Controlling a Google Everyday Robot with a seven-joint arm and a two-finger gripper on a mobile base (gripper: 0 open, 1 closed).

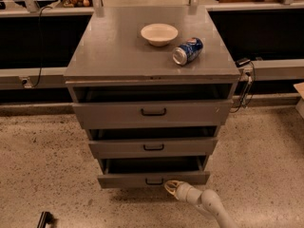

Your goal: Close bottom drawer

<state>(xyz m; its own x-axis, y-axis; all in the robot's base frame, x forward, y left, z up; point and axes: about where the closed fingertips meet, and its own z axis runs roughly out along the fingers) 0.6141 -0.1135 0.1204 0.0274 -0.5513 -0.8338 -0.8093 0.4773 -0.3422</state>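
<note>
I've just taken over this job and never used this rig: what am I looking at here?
One camera looks down at the front of a grey cabinet; where it is mounted is not known. The pale arm at the lower right is the robot's. It ends in the gripper, which is at the bottom drawer front, just right of its black handle. I see nothing held. All three drawers stand pulled out. On top lie a white bowl and a blue can, tipped over.

Grey cabinet top (pixel 118 46) bears a bowl (pixel 159 33) and a sideways can (pixel 187 51); tool (pixel 170 185) hovers above speckled floor (pixel 47 151)
</note>
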